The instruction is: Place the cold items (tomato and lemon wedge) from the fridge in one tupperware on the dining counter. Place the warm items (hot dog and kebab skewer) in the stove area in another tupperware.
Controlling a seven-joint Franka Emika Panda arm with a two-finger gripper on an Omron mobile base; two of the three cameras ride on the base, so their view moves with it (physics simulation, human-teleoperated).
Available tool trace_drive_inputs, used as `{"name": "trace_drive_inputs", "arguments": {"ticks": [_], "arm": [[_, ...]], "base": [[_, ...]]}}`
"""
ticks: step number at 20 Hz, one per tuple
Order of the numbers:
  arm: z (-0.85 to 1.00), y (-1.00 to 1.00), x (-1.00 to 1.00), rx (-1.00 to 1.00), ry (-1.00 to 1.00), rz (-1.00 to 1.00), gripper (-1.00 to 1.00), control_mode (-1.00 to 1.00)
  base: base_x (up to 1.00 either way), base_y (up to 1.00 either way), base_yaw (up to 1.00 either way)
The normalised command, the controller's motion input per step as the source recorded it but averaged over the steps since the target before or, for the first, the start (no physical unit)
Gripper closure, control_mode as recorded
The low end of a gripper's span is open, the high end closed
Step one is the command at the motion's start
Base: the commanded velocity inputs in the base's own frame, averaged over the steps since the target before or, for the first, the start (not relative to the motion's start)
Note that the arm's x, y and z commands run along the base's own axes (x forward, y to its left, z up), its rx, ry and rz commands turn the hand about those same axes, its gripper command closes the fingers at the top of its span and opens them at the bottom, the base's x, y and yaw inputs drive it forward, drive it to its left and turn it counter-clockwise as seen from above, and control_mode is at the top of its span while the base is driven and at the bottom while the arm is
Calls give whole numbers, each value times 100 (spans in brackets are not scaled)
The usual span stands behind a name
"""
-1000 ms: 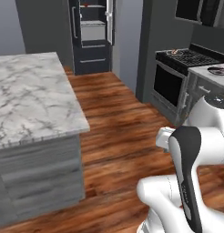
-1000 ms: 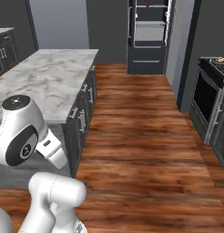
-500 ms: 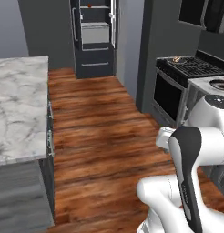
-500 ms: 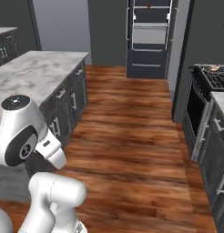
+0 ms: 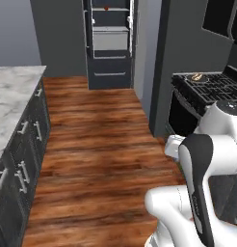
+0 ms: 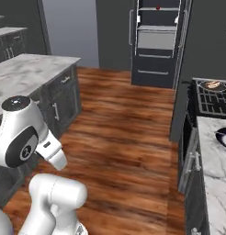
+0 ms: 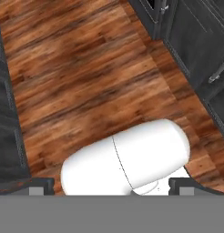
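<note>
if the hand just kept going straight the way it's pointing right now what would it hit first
Probably my own white arm: the open hand points down at bare planks between dark cabinets, with the arm in that line. Depth is hard to judge.

My white arm (image 6: 27,137) rises at seven o'clock. At twelve, the fridge (image 6: 157,41) stands open, a tomato (image 6: 158,8) on its top shelf. At three, a hot dog (image 6: 212,84) lies on the stove (image 6: 211,98). At ten, a marble island (image 6: 30,71).

Red speck on the fridge (image 5: 110,48) shelf too small to name
</note>
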Motion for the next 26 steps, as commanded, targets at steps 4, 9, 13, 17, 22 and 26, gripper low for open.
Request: {"name": "trace_drive_inputs", "arguments": {"ticks": [4,9,13,17,22,26], "arm": [[0,0,0,0,0,0,-100,100],[0,0,0,0,0,0,-100,100],[0,0,0,0,0,0,-100,100],[0,0,0,0,0,0,-100,100],[0,0,0,0,0,0,-100,100],[0,0,0,0,0,0,-100,100]], "base": [[100,-100,21],[100,-87,13],[100,-14,-1],[100,22,-18],[100,20,-21],[94,51,-25]]}}
